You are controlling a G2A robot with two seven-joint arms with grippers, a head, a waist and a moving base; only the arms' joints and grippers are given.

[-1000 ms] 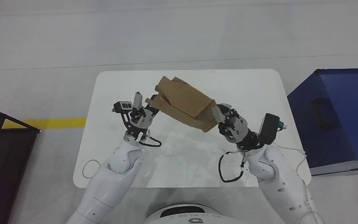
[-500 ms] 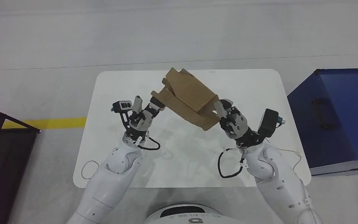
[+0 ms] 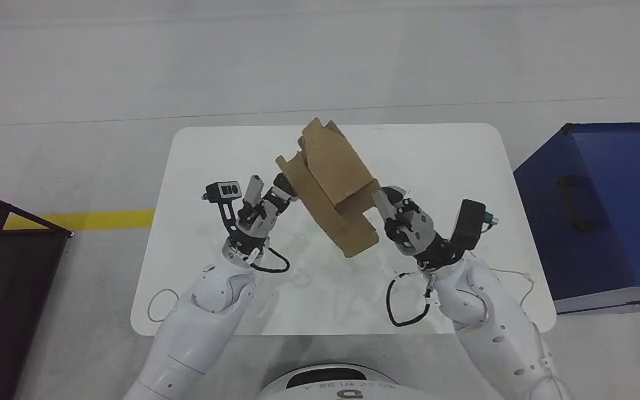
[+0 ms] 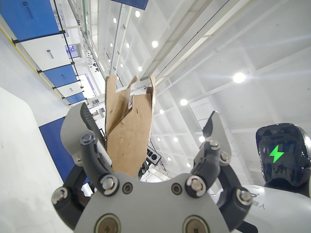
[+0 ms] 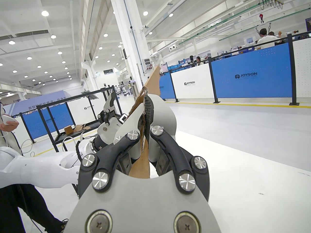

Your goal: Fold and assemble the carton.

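1. Presently, the carton [image 3: 335, 190], a partly folded brown blank, is held tilted over the middle of the white worktop [image 3: 440, 160]. Its loose flaps point toward the far edge. Whether its lowest corner touches the surface cannot be told.
2. The right end effector [image 3: 388, 205] is clamped on the carton's near edge, with both fingers [image 5: 162, 115] pressed onto the cardboard.
3. The left end effector [image 3: 275, 195] stands wide. A flap lies against one finger [image 4: 73, 127], and the other finger is well apart from it.
4. Likely hazards: with a single edge grip, the carton may pivot or slip as a panel is pushed. If the left end effector closes off the crease, it may crumple the flap instead of folding it. The unlatched far flaps may spring apart.
5. Surroundings: a blue bin [image 3: 590, 210] stands beside the worktop, and a yellow floor line [image 3: 100, 218] runs on the opposite side. The hall has blue-and-white partition panels [image 5: 252, 78], a white column [image 5: 131, 37] and round ceiling lamps [image 4: 239, 77].
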